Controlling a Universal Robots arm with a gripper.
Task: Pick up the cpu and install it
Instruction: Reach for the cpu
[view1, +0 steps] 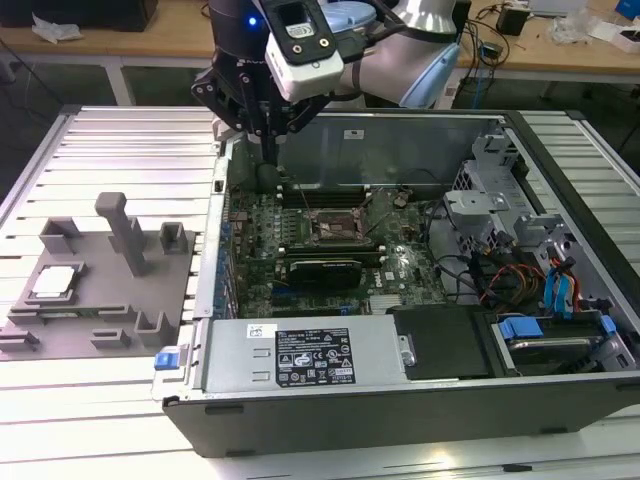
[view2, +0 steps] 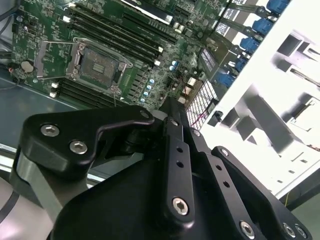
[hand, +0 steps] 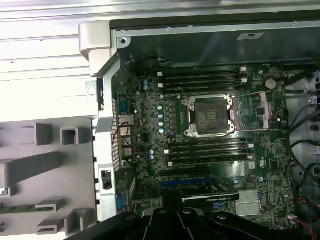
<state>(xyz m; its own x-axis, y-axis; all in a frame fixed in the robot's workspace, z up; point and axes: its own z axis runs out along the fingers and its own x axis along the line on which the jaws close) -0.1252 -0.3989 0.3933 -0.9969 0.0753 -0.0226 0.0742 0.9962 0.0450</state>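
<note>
1. Gripper (view1: 271, 150) closed, empty, over the open computer case.
2. CPU (view1: 55, 282) on grey fixture plate (view1: 100, 292), well apart from gripper.
3. Risk: bent pins in open socket (view1: 332, 226) if seated tilted or misaligned.

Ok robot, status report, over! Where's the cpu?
Gripper over the open case. Cpu on the grey fixture plate. Socket open, empty. Nothing covering either.
</note>
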